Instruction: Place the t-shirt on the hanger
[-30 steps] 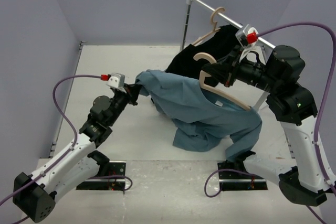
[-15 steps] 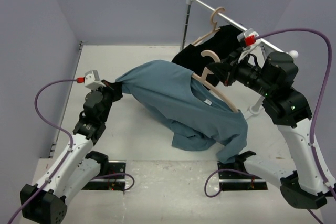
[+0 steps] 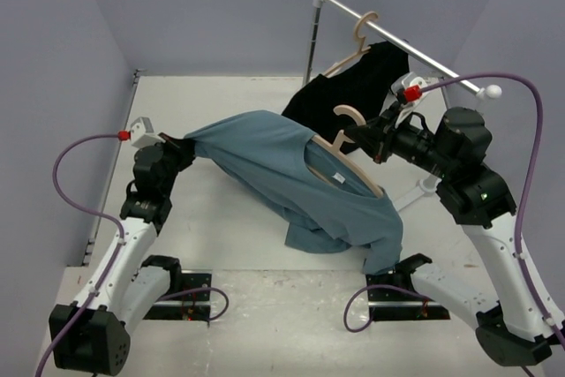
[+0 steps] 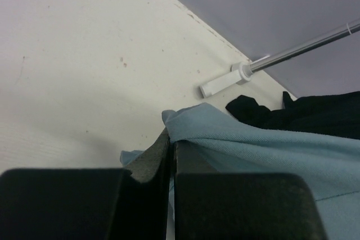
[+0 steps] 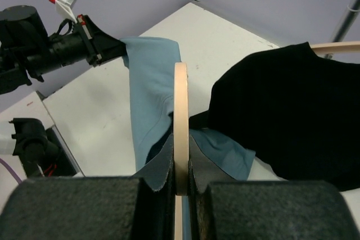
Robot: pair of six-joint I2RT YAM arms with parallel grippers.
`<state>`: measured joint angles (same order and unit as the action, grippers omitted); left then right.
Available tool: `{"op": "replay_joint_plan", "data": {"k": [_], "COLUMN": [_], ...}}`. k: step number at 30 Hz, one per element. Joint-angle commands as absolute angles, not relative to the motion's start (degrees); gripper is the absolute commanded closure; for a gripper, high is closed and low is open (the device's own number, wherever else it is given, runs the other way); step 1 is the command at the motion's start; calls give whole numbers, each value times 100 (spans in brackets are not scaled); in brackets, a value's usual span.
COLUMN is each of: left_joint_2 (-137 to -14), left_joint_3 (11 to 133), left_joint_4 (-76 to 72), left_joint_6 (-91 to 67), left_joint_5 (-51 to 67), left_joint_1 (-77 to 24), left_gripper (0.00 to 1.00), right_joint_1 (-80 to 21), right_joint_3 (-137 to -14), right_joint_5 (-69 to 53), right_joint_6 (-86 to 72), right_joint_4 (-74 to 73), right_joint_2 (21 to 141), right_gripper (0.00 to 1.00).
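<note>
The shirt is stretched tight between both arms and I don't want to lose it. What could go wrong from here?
The left gripper pinches only a thin edge of the t-shirt, which is drawn taut, so the cloth may slip out. The right gripper holds the hanger by one thin bar, so the pull could twist it. The black garment hangs close behind and might snag.

plain lilac walls (image 3: 203, 6) on three sides, soft even light. white table (image 3: 221, 245), scuffed and speckled. at back right a metal rail (image 3: 342, 3) on a white-capped post (image 3: 313, 41) carries a pale hanger (image 3: 361, 31) with a black garment (image 3: 353, 94). the white rail foot (image 4: 222, 84) sits on the table.
</note>
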<state>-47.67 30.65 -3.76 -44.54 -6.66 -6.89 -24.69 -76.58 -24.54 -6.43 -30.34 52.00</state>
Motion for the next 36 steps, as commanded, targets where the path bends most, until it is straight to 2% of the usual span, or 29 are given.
{"op": "replay_joint_plan", "data": {"k": [1, 6, 11, 15, 16, 18, 20, 21, 23, 29, 31, 33, 36], "left_joint_2": [-4699, -4891, -4911, -4717, -4721, -4763, -4720, -4695, -4572, -5060, -5330, -5375, -5405], "left_joint_3": [3270, 3023, 2998, 3217, 3303, 3589, 4088, 4313, 4923, 5235, 5059, 4568, 4190], "left_joint_4": [-188, -397, -800, -1116, -1250, -1309, -1055, -937, -565, -182, -510, -1576, -2581], "left_joint_6": [-4768, -5099, -4895, -4404, -4142, -3860, -3393, -3242, -2919, -2429, -2365, -2712, -3040], "left_joint_5": [-961, -158, 326, 1542, 1916, 2717, 3346, 3485, 3559, 3460, 4473, 5136, 5764], "left_joint_1": [-140, 608, 640, 624, 613, 563, 397, 309, 132, 62, 62, -81, -246], "left_gripper": [100, 100, 100, 99, 93, 60, 14, 5, 0, 0, 3, 4, 4], "right_joint_1": [-2417, -2417, -2417, -2417, -2417, -2417, -2417, -2416, -2409, -2417, -2413, -2415, -2408], "right_joint_3": [-7512, -7249, -7200, -7224, -7264, -7365, -7514, -7532, -7620, -8071, -8279, -8444, -8622], "right_joint_5": [-2183, -2302, -2453, -2699, -2864, -3066, -3391, -3403, -3454, -3706, -3900, -3938, -4113], "right_joint_6": [-644, -598, -610, -735, -739, -649, -396, -280, -47, 349, 389, 418, 436], "right_joint_4": [-2646, -2609, -2483, -2195, -2195, -2256, -2475, -2568, -2715, -3158, -3414, -3571, -3770], "right_joint_2": [4791, 4596, 4601, 4760, 4877, 5000, 5132, 5157, 5150, 5007, 5022, 5027, 5019], "right_gripper": [100, 100, 100, 100, 100, 100, 100, 100, 100, 100, 100, 100, 100]}}
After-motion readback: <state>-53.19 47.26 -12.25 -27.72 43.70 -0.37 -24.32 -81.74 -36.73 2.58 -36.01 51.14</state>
